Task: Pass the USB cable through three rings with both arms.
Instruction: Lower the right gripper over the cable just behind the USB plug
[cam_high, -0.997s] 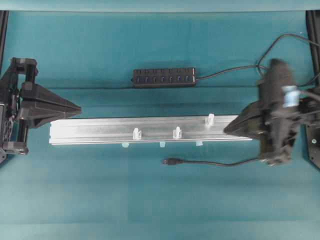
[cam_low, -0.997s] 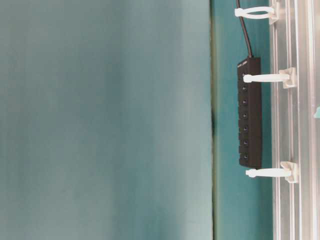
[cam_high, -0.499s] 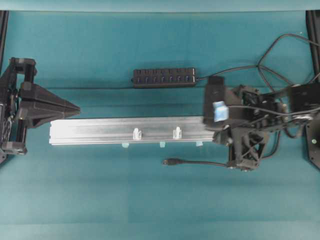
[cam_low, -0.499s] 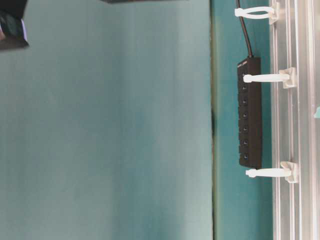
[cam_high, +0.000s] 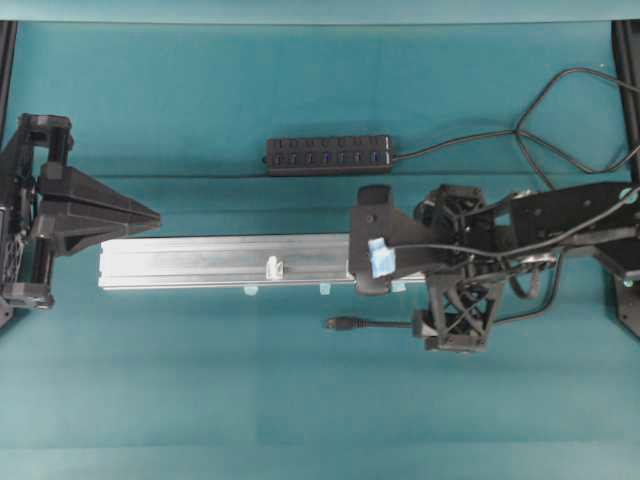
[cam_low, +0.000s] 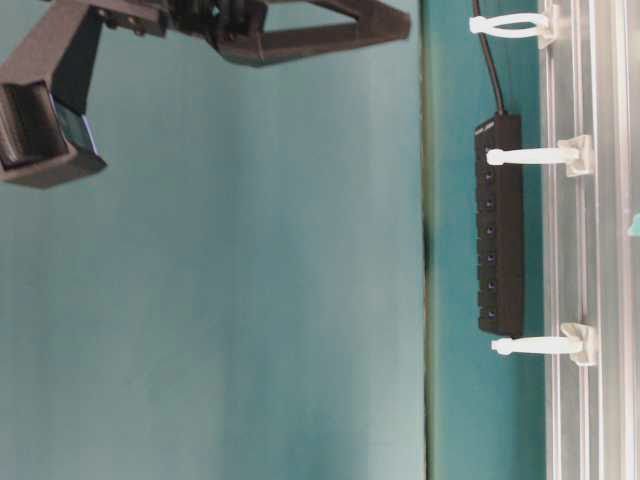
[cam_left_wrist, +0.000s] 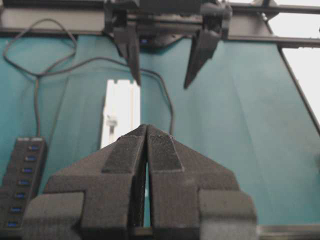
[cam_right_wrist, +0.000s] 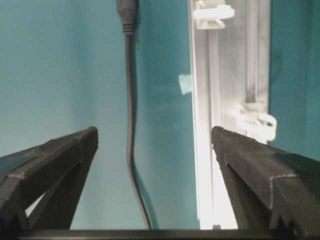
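Note:
The USB cable (cam_high: 385, 325) lies on the teal table in front of the silver rail (cam_high: 200, 262), its plug (cam_high: 342, 323) pointing left. In the right wrist view the cable (cam_right_wrist: 130, 100) runs between the wide-apart fingers, untouched. My right gripper (cam_high: 366, 242) hangs open high over the rail's right half and covers two rings there. One ring (cam_high: 274, 268) shows from overhead. All three rings (cam_low: 530, 155) stand upright in the table-level view. My left gripper (cam_high: 155, 214) is shut and empty at the rail's left end.
A black multi-port hub (cam_high: 328, 155) lies behind the rail, and its lead loops to the back right (cam_high: 560, 100). Pale blue tape tabs (cam_high: 250, 291) mark the rail's front edge. Black frame posts stand at both back corners.
My right arm has moved a little left and down above the rail, and its jaws have gone from shut to wide open. The left arm and the cable have stayed put.

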